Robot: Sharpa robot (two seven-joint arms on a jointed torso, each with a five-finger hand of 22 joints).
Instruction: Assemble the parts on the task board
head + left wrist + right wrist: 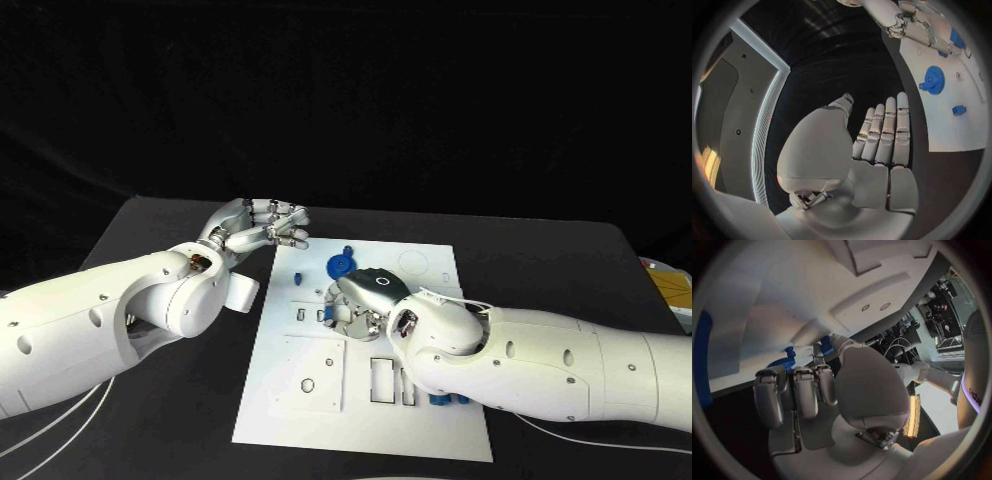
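Board first: on my head feed it is a white rectangular plate lying flat in the middle of the black table, its long axis running away from the robot with the far end leaning slightly to the right. I can see cut-out slots and round holes across its surface. A blue gear lies flat near the far end, with a small blue block just beside it toward the left edge. More small blue pieces peek out beside my right forearm near the board's right edge.

My left hand hovers off the board's far left corner, over the table, fingers straight and together, holding nothing; the left wrist feed confirms that. My right hand sits over the board's middle, fingers curled downward. Whether they grip anything I cannot tell.
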